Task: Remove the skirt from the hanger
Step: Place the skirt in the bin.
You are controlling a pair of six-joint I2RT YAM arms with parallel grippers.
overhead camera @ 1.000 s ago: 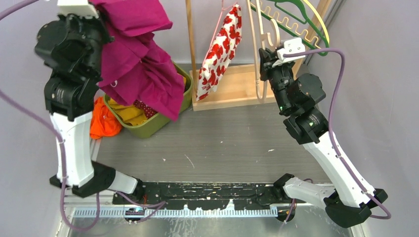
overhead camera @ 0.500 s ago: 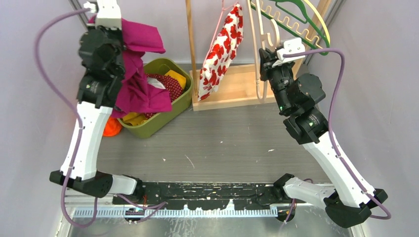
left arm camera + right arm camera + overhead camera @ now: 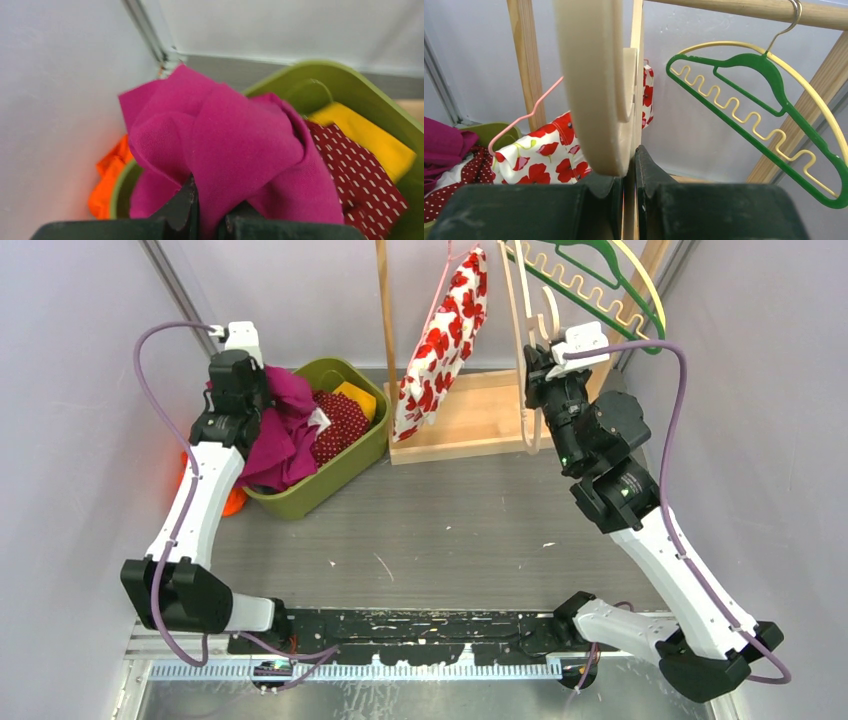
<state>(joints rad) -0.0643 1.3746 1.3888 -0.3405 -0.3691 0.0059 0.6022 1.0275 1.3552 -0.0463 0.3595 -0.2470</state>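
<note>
The magenta cloth skirt (image 3: 235,145) is off its hanger. It sits bunched in the left part of the olive-green plastic bin (image 3: 355,455), on top of a dark red dotted cloth (image 3: 365,170) and a yellow cloth (image 3: 362,140) that lie in the same bin. Part of the skirt hangs over the left rim of the bin. The left gripper (image 3: 210,220) is above that side of the bin, and its two fingers are pressed together on a fold of the skirt. An orange cloth (image 3: 232,502) lies outside the bin, just beside its left wall.

To the right of the bin stands a wooden clothes rack (image 3: 470,415). A white garment with red poppies (image 3: 440,340) hangs on the side nearest the bin. Further from the bin, the right gripper (image 3: 631,165) is clamped on the lower edge of a bare cream plastic hanger (image 3: 596,85). Furthest from the bin hang a green plastic hanger (image 3: 764,75) and a yellow one (image 3: 809,105).
</note>
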